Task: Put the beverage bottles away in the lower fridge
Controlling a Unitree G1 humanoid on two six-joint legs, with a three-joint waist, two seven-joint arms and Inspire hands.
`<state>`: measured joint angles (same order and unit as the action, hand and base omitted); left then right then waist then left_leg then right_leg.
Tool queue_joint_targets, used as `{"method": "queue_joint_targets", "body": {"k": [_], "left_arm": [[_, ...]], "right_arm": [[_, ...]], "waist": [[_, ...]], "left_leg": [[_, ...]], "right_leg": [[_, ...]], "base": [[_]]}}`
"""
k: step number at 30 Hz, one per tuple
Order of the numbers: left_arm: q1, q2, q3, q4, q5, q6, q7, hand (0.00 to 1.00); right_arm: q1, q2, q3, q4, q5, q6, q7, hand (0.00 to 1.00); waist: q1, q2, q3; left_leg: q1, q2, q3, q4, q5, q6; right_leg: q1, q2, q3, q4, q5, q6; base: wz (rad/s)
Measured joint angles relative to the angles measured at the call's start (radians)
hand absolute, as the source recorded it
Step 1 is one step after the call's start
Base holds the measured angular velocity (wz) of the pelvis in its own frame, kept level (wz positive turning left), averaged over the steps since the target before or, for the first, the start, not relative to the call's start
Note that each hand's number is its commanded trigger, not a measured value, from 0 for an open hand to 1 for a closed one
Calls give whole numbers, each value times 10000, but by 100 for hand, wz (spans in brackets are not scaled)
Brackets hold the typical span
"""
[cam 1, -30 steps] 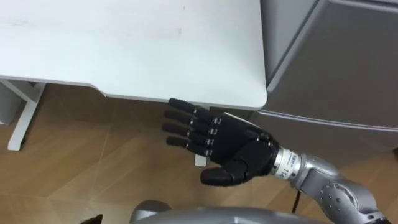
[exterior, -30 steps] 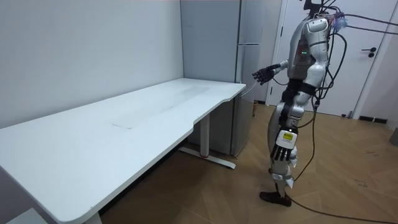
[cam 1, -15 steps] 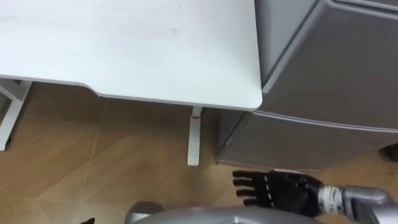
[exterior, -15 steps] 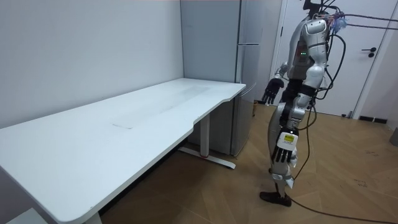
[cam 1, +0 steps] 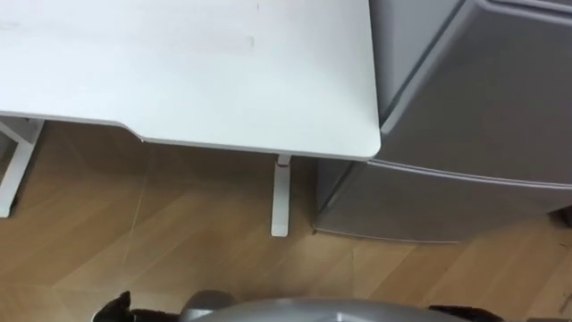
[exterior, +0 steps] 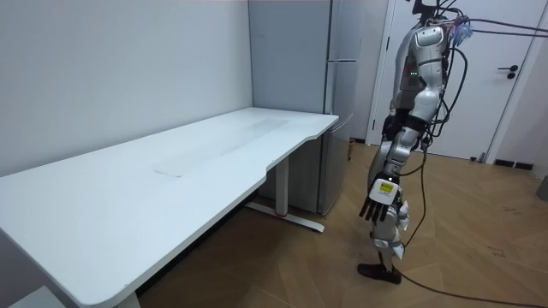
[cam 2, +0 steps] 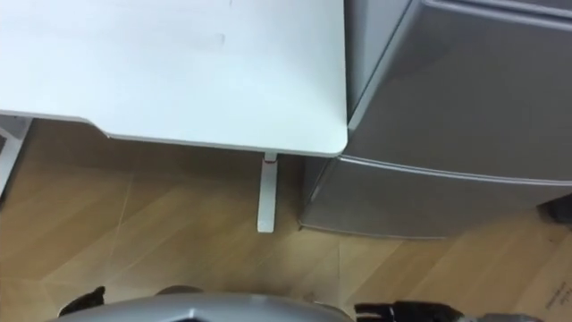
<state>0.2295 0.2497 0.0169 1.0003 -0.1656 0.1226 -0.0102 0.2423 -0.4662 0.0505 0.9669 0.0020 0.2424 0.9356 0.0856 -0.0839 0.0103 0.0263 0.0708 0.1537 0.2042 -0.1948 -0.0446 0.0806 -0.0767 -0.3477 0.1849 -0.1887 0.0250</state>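
Grey lower fridge door [cam 1: 429, 204] sits closed ahead of our right hand [cam 2: 402, 312], which is open. Our left hand [exterior: 377, 208] hangs, fingers released. We cannot tell where the drinks are; they are probably smooth and slippery, best grasped mid-body.

The white surface [cam 1: 179, 63] takes up the upper left. Its near right corner lies just beside the grey fridge [cam 1: 483, 107], at about the level of the seam above the lower door [cam 1: 429, 206]. Under the near edge, a white leg [cam 1: 281, 197] stands on the wooden floor [cam 1: 134, 241].
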Motion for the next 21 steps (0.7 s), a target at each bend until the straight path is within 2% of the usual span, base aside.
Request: {"method": "queue_joint_targets", "body": {"k": [1,2,3,4,5,6,7,8,10,11,12,15,17,21], "left_arm": [[-43,-71,8,16,2,5,107,0],[-88,-107,11,21,1,3,258,0],[-93,-151,23,12,0,3,305,0],[-63,-294,37,12,7,2,407,0],[-33,-465,113,59,11,4,457,0],[-11,-548,129,89,18,4,463,0],[27,-686,211,138,37,1,451,0],[34,-780,225,250,41,-16,395,0],[34,-811,289,476,43,-22,375,0],[32,-817,406,505,32,-48,369,0],[28,-823,509,588,35,-138,362,0],[36,-820,632,596,26,-313,348,0],[16,-722,606,564,15,-414,268,0],[48,-711,629,557,30,-494,270,0]], "right_arm": [[-3,152,-38,507,-1,90,-745,0],[-18,558,-113,1057,8,213,-1832,0],[-31,786,-233,1352,13,224,-2305,0],[-20,1281,-547,1828,30,312,-2995,0],[-16,1691,-802,2234,108,402,-3480,0],[-22,1852,-887,2435,175,417,-3663,0],[-103,2076,-1005,2787,308,417,-3984,0],[-172,2200,-1105,3206,408,412,-4267,0],[-370,2355,-1138,3673,503,412,-4676,0],[-399,2409,-1136,3748,513,410,-4789,0],[-450,2471,-1113,3815,505,400,-4957,0],[-659,2515,-1106,3837,448,287,-5382,0],[-973,2550,-706,3834,590,156,-5757,0],[-1122,2662,-629,3830,581,72,-6310,0]], "waist": [[-29,40,10],[-26,76,33],[-30,108,38],[-139,212,29],[-303,358,26],[-341,373,49],[-406,503,-4],[-544,673,-4],[-638,788,-12],[-652,780,-13],[-664,726,-25],[-654,522,7],[-597,397,17],[-561,331,5]], "left_leg": [[64,-12,-32,13,-1,2],[112,-15,-53,-20,-7,-6],[127,-14,-66,-25,-9,-9],[133,-34,-168,-20,-13,-14],[172,-64,-227,-40,-12,-13],[197,-73,-219,-72,-12,-12],[234,-99,-202,-103,-8,-7],[314,-129,-182,-168,1,6],[465,-148,-167,-201,10,18],[563,-149,-167,-213,10,18],[662,-152,-160,-260,11,17],[909,-153,-19,-392,11,16],[933,-163,107,-385,8,15],[938,-198,52,-366,4,21]], "right_leg": [[96,-8,-32,-11,-23,25],[131,1,-12,-23,-61,27],[152,5,-10,-41,-67,26],[214,14,-58,-150,-74,32],[257,8,-70,-173,-86,48],[260,-1,-60,-168,-91,53],[264,-22,-34,-159,-97,65],[286,-48,-19,-146,-107,81],[383,-67,34,-139,-120,103],[439,-67,43,-136,-126,108],[515,-66,89,-130,-149,111],[589,-50,261,-145,-163,120],[606,-52,395,-150,-169,133],[613,-77,391,-153,-167,148]], "base": [[9],[10],[11],[17],[14],[4],[-7],[-7],[-7],[-9],[-15],[-16],[-13],[4]]}}
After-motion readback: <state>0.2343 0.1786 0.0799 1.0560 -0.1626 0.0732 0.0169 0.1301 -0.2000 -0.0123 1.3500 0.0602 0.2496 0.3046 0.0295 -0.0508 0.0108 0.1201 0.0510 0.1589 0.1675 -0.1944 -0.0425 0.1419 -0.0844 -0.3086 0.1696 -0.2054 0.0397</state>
